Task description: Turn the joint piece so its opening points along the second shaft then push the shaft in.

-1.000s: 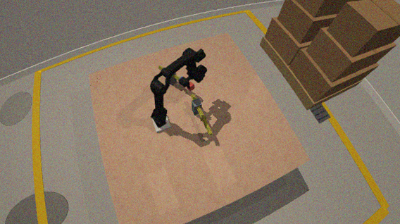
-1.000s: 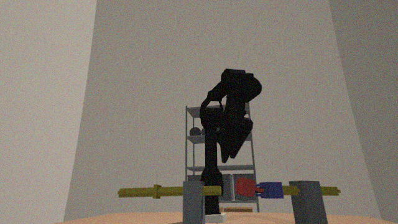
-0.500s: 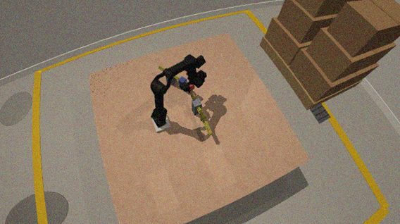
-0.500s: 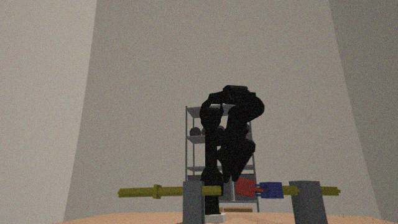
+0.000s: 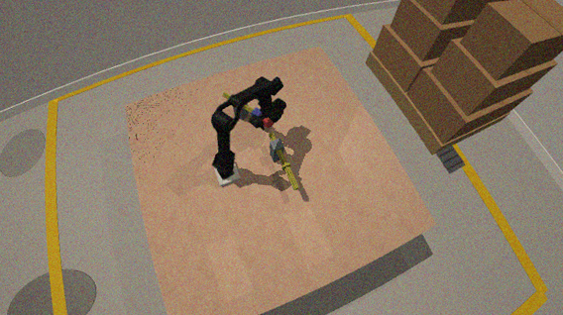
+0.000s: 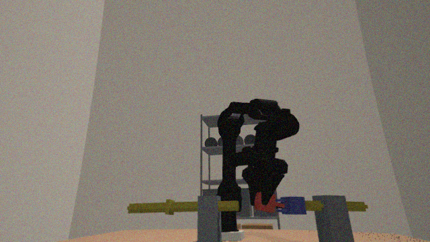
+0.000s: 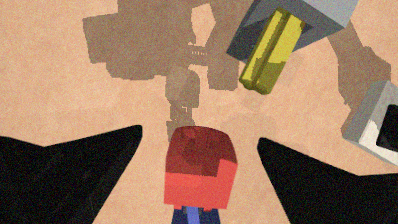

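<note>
Since our end effector (image 6: pixel 260 204) (image 7: pixel 201 137) is spread around the red joint piece (image 5: pixel 267 123) (image 6: pixel 261 202) (image 7: pixel 201 170), gripping nothing, we judge turning remains. Farther along, towards the counter's (image 5: pixel 305 249) (image 6: pixel 161 235) (image 7: pixel 50 95) bottom-right corner from above, the second shaft (image 5: pixel 287 171) (image 6: pixel 183 206) (image 7: pixel 272 52) sits outside its opening, unpushed.

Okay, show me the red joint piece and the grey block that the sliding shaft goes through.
Red joint piece (image 5: pixel 267 123) (image 6: pixel 263 205) (image 7: pixel 200 190): top, exterior, wrist; on its body.
Grey block (image 5: pixel 276 148) (image 6: pixel 208 220) (image 7: pixel 327 24): top, exterior, wrist; on its side faces.

High top view, low ext. view facing arm, close wrist view down, arm shared.
</note>
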### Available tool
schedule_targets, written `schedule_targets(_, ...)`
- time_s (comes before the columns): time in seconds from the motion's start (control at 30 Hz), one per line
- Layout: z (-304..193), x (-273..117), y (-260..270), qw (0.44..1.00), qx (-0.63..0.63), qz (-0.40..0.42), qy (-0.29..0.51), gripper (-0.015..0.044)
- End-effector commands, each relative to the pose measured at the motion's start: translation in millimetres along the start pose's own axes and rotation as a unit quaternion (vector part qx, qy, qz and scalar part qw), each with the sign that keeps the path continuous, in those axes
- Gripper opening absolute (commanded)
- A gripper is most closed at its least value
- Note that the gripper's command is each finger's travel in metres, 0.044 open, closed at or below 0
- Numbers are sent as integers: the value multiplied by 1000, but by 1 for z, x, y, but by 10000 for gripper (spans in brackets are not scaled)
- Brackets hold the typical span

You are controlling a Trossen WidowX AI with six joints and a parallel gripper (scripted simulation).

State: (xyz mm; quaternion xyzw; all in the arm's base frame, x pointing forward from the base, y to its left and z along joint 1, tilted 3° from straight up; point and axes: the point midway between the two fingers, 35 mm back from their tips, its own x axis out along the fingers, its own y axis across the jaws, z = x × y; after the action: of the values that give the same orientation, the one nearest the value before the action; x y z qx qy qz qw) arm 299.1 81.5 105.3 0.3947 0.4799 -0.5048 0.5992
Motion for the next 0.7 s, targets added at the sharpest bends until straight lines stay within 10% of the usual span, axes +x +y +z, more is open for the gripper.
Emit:
schedule_targets(0.0, -4, 1, 0, 1000, 4, -3, 1, 440)
schedule_targets(0.67, -4, 30, 0, 1000, 4, -3, 0, 440)
